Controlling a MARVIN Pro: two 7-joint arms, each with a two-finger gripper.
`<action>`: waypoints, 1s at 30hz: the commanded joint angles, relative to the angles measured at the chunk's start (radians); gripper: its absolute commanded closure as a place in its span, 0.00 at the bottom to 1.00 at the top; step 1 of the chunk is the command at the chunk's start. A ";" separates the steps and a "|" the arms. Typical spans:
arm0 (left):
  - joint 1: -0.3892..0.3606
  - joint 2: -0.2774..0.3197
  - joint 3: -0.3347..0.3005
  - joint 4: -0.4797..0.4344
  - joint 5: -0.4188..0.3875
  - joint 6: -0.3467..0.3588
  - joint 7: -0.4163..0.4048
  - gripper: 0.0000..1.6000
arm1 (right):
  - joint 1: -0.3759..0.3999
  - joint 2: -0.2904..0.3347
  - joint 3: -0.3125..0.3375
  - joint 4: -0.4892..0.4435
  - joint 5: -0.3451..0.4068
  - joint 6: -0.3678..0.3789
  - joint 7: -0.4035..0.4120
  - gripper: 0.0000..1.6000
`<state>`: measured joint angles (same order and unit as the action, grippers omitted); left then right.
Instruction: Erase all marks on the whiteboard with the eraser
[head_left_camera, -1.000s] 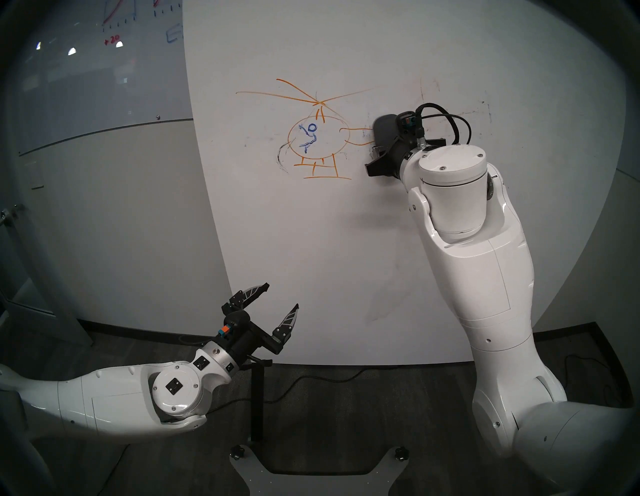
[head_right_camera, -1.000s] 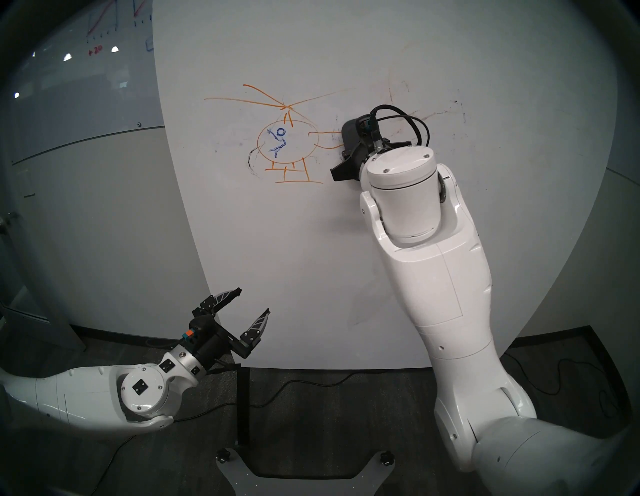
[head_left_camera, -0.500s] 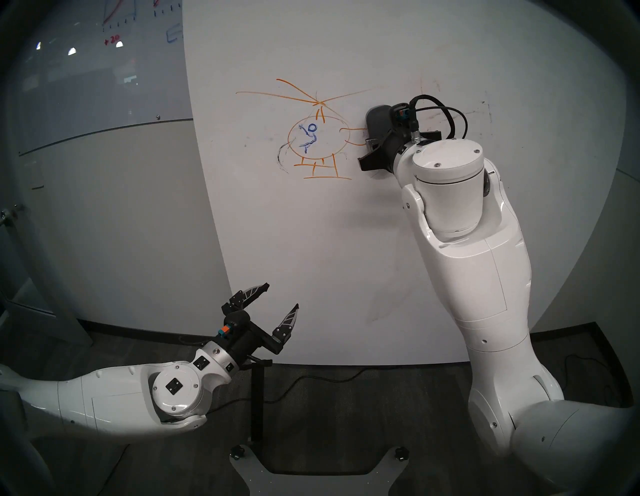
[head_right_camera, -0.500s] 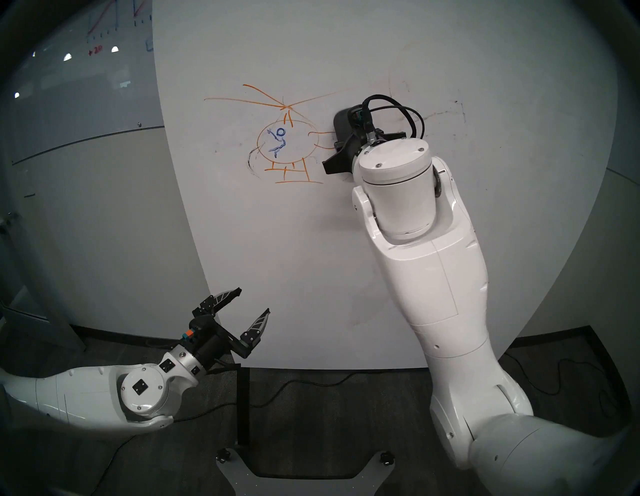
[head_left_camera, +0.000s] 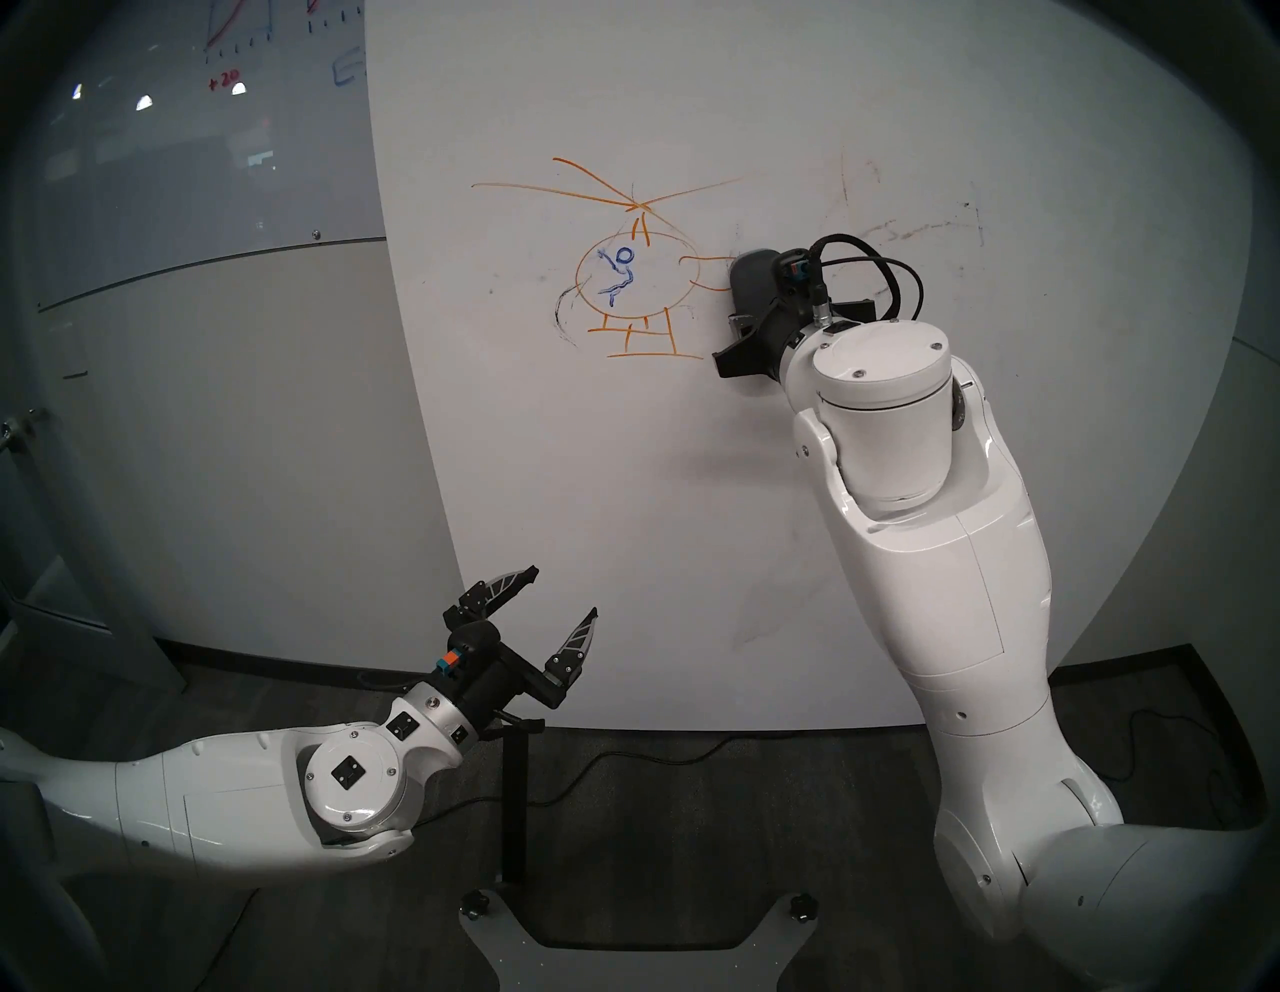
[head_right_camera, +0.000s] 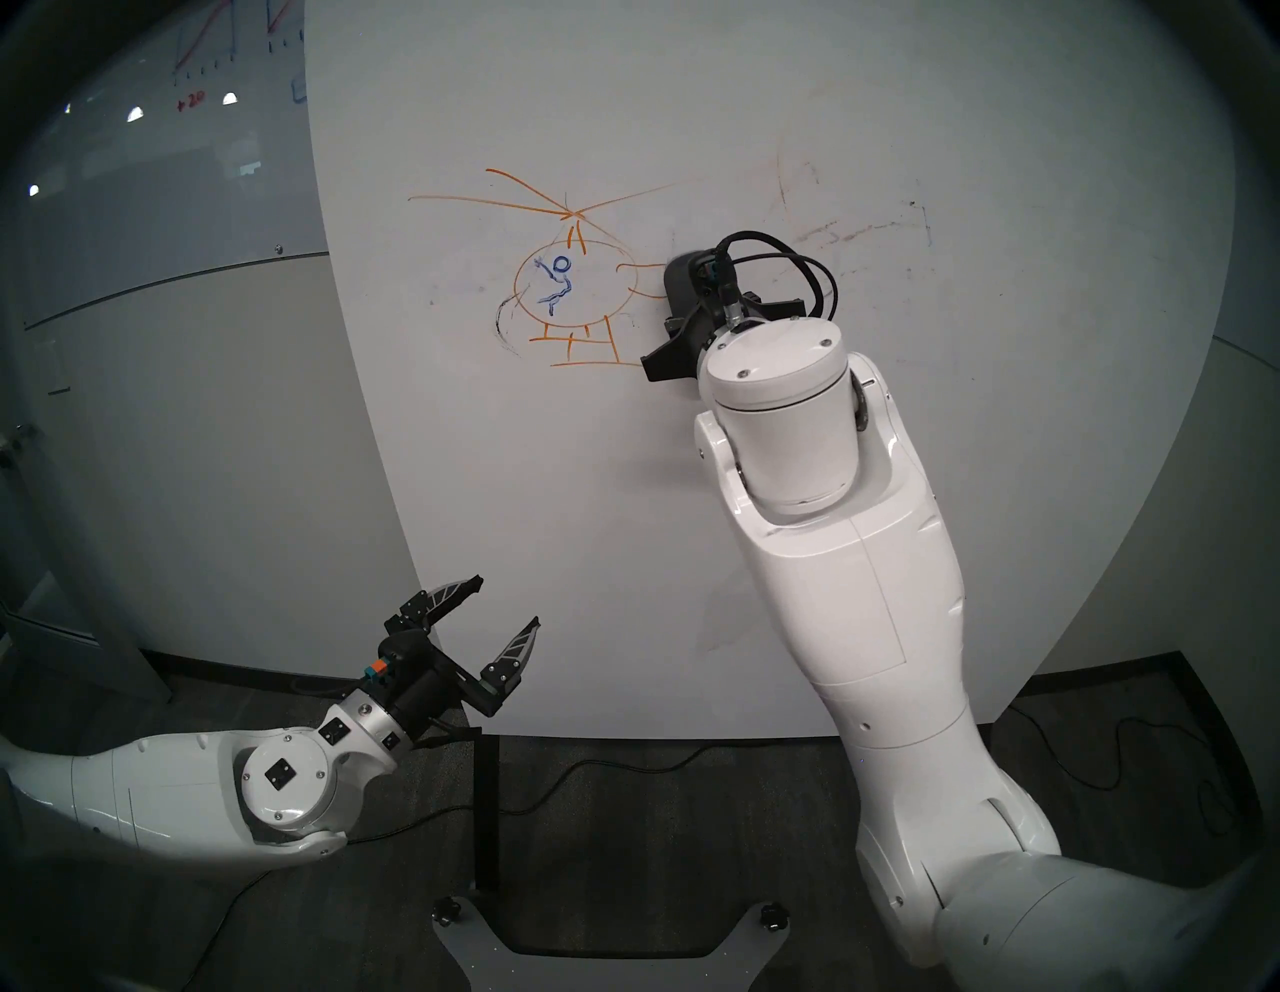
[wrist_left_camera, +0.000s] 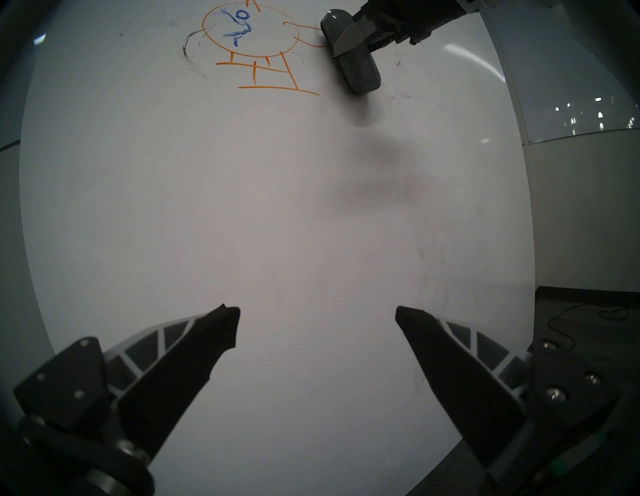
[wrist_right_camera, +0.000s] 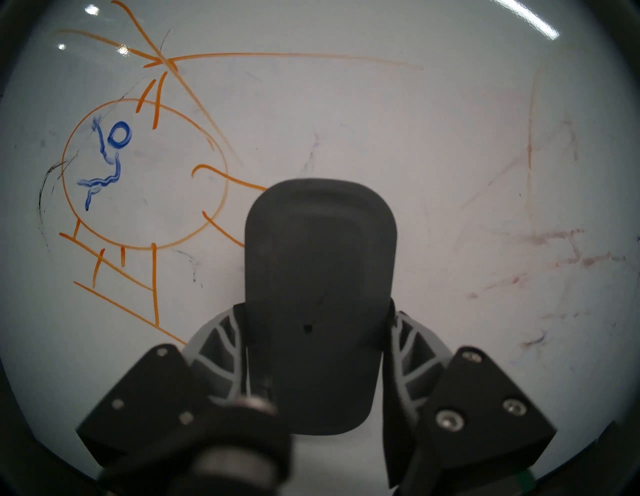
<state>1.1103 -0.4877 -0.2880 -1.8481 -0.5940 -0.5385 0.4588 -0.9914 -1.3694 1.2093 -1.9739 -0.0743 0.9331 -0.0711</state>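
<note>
Whiteboard (head_left_camera: 623, 485) upright, marked; dark carpet (head_left_camera: 658, 831) below; grey wall (head_left_camera: 242, 450) behind.

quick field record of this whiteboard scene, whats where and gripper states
whiteboard: upright, still marked
eraser: flat against board, at the helicopter's tail lines
right gripper: shut on eraser
left gripper: open, empty, low near board's bottom
orange helicopter: mostly intact, left of eraser
blue stick figure: inside helicopter's cabin, untouched
reddish smudges: faint, right of eraser
</note>
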 joint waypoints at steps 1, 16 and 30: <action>-0.008 0.000 -0.008 -0.008 0.000 -0.006 0.000 0.00 | -0.003 0.001 0.000 -0.013 -0.003 -0.023 -0.004 1.00; -0.008 0.000 -0.008 -0.008 0.000 -0.006 0.000 0.00 | 0.055 -0.033 -0.010 0.051 -0.015 -0.038 -0.006 1.00; -0.008 0.000 -0.007 -0.008 0.000 -0.006 0.000 0.00 | 0.078 -0.040 0.001 0.052 -0.010 -0.040 -0.003 1.00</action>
<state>1.1100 -0.4876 -0.2876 -1.8483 -0.5940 -0.5385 0.4589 -0.9709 -1.3938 1.2018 -1.9104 -0.0927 0.9233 -0.0835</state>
